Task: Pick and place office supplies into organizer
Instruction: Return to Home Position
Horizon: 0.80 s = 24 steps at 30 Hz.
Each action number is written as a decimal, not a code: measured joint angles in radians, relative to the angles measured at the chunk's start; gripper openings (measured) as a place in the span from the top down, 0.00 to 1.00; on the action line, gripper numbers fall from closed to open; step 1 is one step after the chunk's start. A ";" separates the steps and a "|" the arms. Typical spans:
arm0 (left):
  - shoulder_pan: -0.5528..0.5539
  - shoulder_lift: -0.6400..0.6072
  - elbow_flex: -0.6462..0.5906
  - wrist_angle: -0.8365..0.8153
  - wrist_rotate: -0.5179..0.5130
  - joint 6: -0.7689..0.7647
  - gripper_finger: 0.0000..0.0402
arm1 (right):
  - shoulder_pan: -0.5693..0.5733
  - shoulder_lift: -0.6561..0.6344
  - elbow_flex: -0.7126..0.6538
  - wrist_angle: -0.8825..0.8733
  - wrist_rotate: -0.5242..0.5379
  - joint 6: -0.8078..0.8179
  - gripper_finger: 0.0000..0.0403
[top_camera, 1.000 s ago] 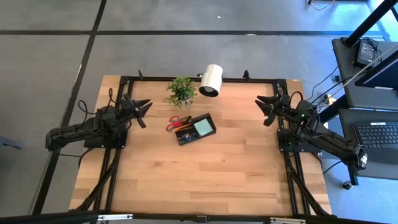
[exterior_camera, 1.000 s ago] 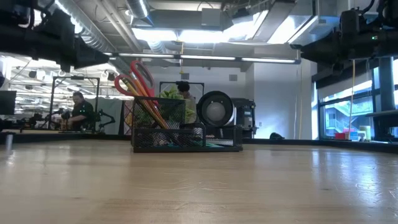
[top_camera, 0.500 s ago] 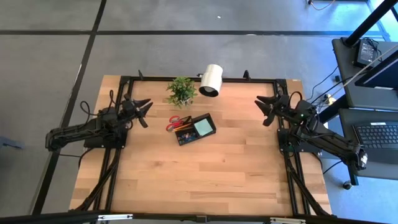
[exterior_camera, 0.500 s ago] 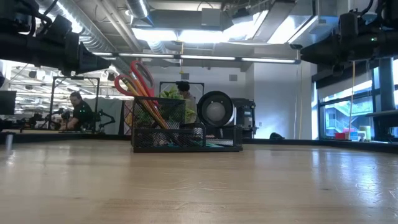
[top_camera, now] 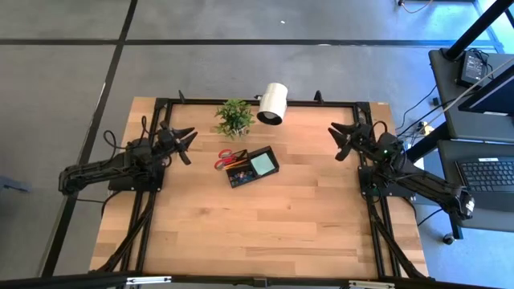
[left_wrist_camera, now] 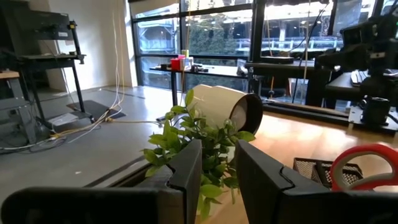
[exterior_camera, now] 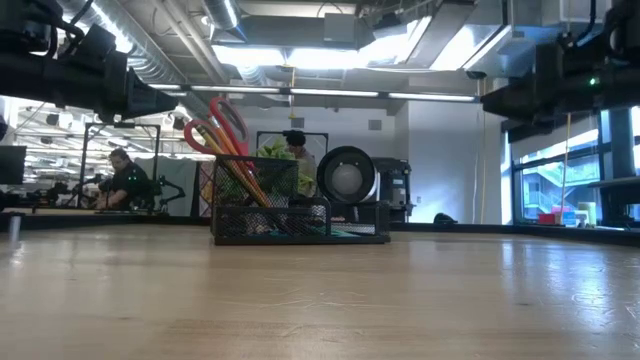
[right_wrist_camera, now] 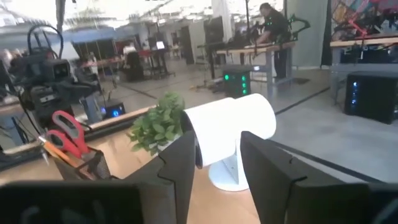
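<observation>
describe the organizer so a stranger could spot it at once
On the light wooden table, find the small green potted plant and the white cylindrical lamp at one edge. Just inward of them stands the black mesh desk organizer, the only box, with red scissor handles sticking out.

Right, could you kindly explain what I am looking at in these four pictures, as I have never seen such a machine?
This is a two-armed robot at a wooden table. One picture looks straight down from above, one looks level across the tabletop, and two come from cameras on the wrists, looking out past each arm's two dark fingers. The left gripper and the right gripper hover at opposite sides, both open and holding nothing. Mid-table stands a black mesh organizer with red-handled scissors sticking out and a teal note pad inside. Beyond it, by the table's edge, are a small potted plant and a white lamp. The person far off belongs to the room, not the rig.
</observation>
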 joint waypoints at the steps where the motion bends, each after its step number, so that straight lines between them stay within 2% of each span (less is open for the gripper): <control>1: 0.000 0.000 0.000 0.000 0.000 -0.003 0.77 | 0.000 0.000 -0.024 0.037 0.000 0.008 0.67; 4: 0.000 0.000 0.000 0.000 0.000 -0.016 0.77 | 0.000 0.000 -0.078 0.137 0.000 0.012 0.67; 13: 0.000 0.000 0.000 0.000 0.000 -0.023 0.77 | 0.000 -0.016 -0.076 0.113 0.006 0.010 0.67; 16: 0.000 0.000 0.000 0.000 0.008 -0.027 0.77 | 0.000 -0.062 -0.076 0.077 0.008 0.012 0.67; 20: 0.000 0.000 0.000 0.000 0.009 -0.054 0.77 | 0.000 -0.154 -0.063 -0.069 0.017 0.025 0.67; 24: 0.000 0.002 0.000 0.000 0.010 -0.067 0.77 | 0.000 -0.151 -0.036 -0.121 0.045 0.018 0.67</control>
